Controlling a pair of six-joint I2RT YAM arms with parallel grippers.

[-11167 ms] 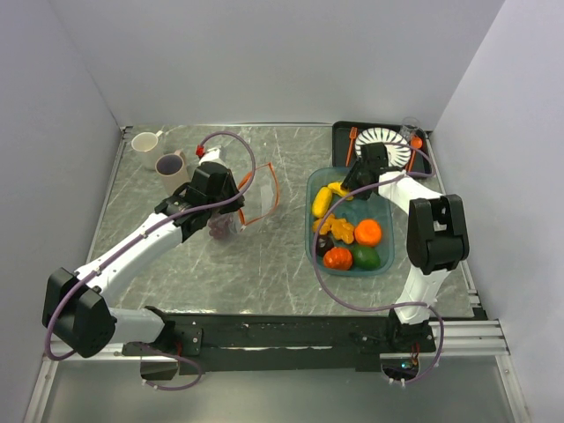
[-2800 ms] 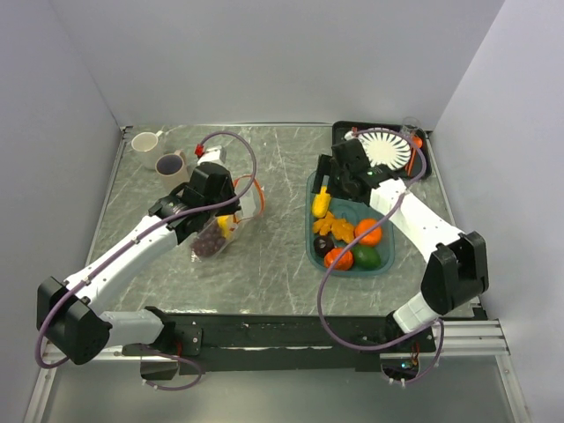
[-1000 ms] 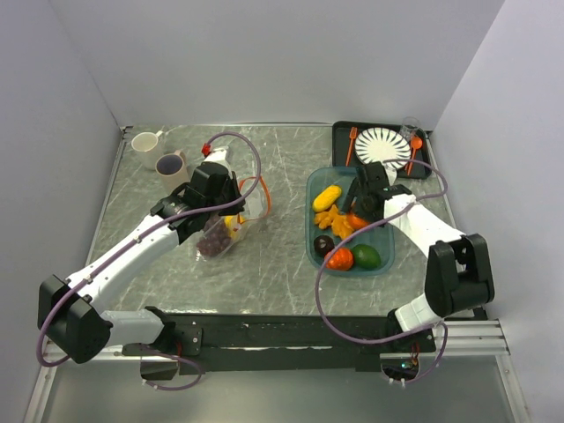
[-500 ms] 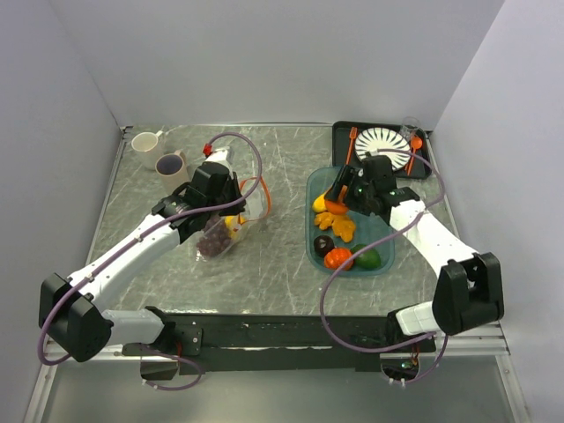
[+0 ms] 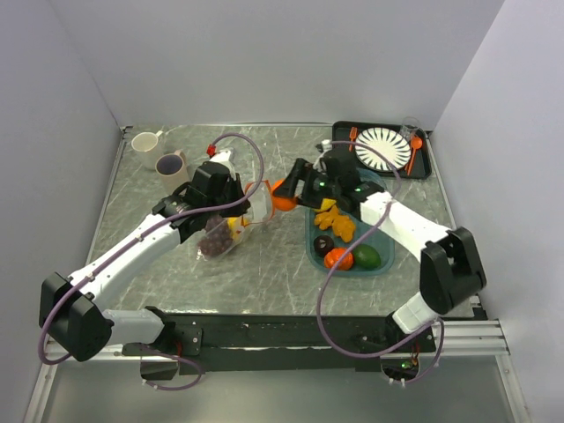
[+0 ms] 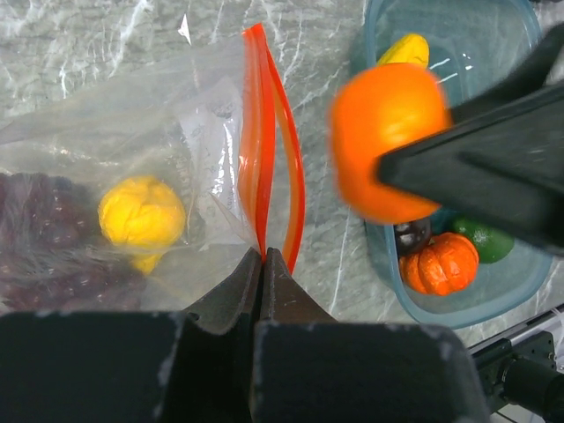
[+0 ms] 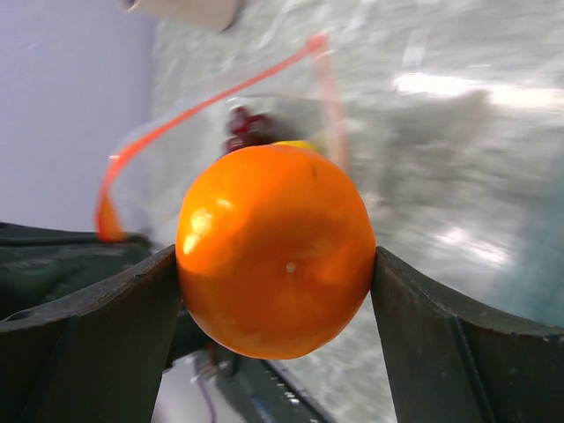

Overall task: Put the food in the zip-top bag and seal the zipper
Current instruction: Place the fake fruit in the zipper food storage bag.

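Note:
My right gripper (image 5: 289, 191) is shut on a toy orange (image 7: 276, 251), carried just right of the zip-top bag's mouth. The same orange (image 6: 385, 141) shows in the left wrist view. The clear zip-top bag (image 5: 229, 222) hangs from my left gripper with its orange-red zipper (image 6: 267, 167) gaping. My left gripper (image 6: 263, 257) is shut on one zipper lip and holds the mouth up. Inside the bag lie a yellow fruit (image 6: 141, 214) and dark purple grapes (image 5: 211, 241). More food stays in the teal tray (image 5: 388, 256): a small pumpkin (image 5: 337, 258), a green piece (image 5: 367, 256), a dark piece (image 5: 323, 242) and yellow-orange pieces (image 5: 335, 222).
Two mugs (image 5: 169, 166) stand at the back left. A black tray (image 5: 425, 167) at the back right holds a striped white plate (image 5: 383, 145), an orange fork (image 5: 352, 135) and a spoon (image 5: 416, 143). Grey walls close in both sides.
The right arm has lifted the orange out of the teal tray and swung it left to the bag's mouth. The left gripper has kept its hold on the zipper.

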